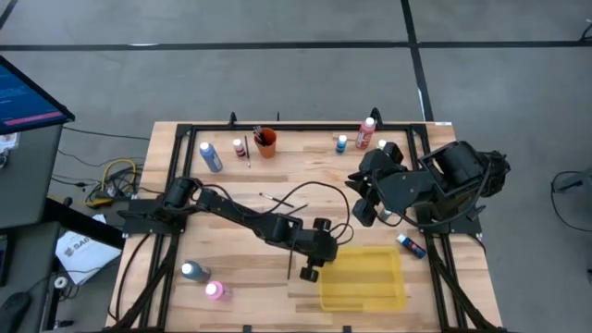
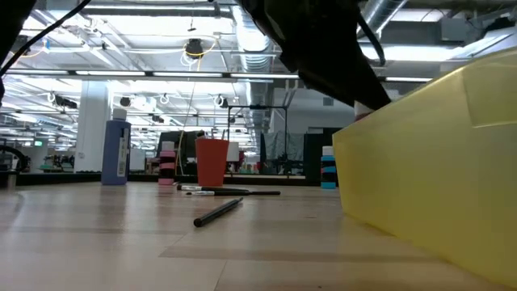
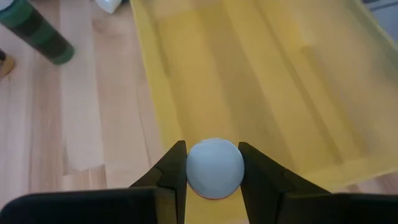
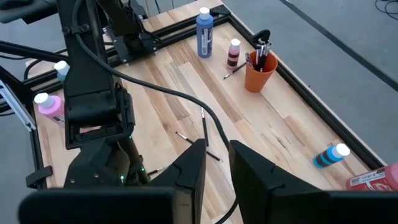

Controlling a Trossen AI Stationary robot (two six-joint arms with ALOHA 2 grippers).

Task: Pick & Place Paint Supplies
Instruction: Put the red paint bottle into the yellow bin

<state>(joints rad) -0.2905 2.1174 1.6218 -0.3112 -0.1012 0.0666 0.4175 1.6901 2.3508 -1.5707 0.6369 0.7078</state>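
The left gripper's (image 3: 212, 168) fingers (image 3: 171, 174) are clamped on the white cap of a small paint bottle (image 3: 214, 167), held above the far edge of the yellow tray (image 1: 363, 277); only the left wrist view shows this grasp, with a sliver of red-orange under the cap. From above, nine more bottles can be counted on the worktop (image 1: 277, 180): a blue one (image 1: 210, 155) and a dark red one (image 1: 240, 148) at the far left, a small blue one (image 1: 341, 142) and a red one (image 1: 367, 133) at the far right, a blue one (image 1: 411, 245) lying beside the right arm's base, a teal one (image 1: 192, 271) and a pink one (image 1: 215, 290) near the front left, and two partly hidden by the right gripper. An orange cup (image 1: 266, 142) holds brushes, and about three loose paintbrushes (image 1: 273, 198) lie on the wood. The left arm stretches diagonally from its base toward the tray. The right gripper (image 4: 216, 163) is folded back over the right side, its fingers nearly together and holding nothing. The low view shows about three brushes lying to the left of the tray wall.
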